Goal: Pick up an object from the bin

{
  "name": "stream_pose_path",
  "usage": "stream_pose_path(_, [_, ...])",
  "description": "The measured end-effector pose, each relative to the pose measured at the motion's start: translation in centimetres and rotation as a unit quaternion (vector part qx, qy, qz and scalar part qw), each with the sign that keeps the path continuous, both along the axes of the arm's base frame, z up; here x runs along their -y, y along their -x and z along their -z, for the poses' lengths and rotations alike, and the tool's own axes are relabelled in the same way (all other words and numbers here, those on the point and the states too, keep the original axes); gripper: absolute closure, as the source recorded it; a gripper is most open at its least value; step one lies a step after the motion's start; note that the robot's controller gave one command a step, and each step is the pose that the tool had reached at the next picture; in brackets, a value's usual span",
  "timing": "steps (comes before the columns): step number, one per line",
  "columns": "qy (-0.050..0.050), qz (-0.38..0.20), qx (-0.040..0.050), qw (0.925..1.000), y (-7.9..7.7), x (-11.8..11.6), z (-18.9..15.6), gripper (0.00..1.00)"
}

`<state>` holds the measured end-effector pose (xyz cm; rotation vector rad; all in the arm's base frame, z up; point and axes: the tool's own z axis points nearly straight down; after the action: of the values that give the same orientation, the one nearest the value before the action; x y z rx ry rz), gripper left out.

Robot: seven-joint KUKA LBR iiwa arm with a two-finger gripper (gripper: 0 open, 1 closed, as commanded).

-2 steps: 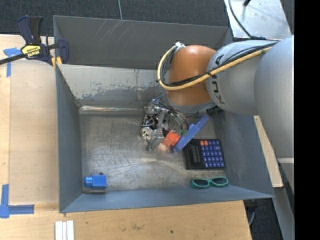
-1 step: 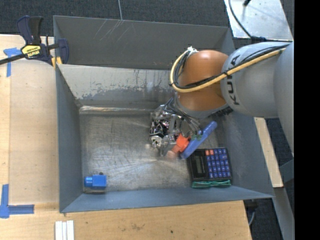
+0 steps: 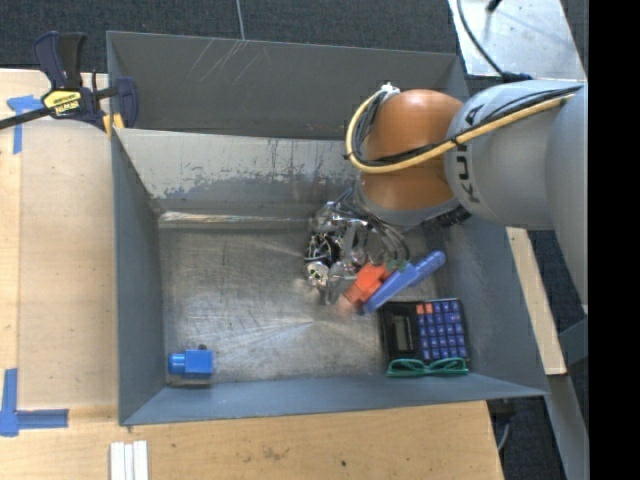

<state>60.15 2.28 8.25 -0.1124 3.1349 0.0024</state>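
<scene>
My gripper [image 3: 328, 268] hangs low near the middle of the bin, just left of a small cluster of things. Right beside its fingertips lies an orange piece [image 3: 364, 284], touching or nearly touching them. A blue stick-like handle [image 3: 405, 279] slants across that orange piece toward the upper right. I cannot make out whether anything sits between the fingers. A black calculator with blue and orange keys [image 3: 425, 330] lies further right on the bin floor.
Green glasses [image 3: 428, 367] rest against the bin's front wall below the calculator. A small blue block [image 3: 191, 363] sits alone in the front left corner. The arm with its orange cover comes in from the upper right over the back right of the bin.
</scene>
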Motion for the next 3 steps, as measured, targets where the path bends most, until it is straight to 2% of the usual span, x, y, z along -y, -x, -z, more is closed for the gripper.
stream_pose_path(1, [-0.002,-0.017,0.0062,0.9998,0.3,5.2,0.4,0.0])
stream_pose_path(2, [0.0,-0.019,0.0056,0.9998,0.6,10.0,0.5,0.0])
stream_pose_path(3, [0.0,-0.018,0.004,0.9998,0.5,10.4,0.5,0.0])
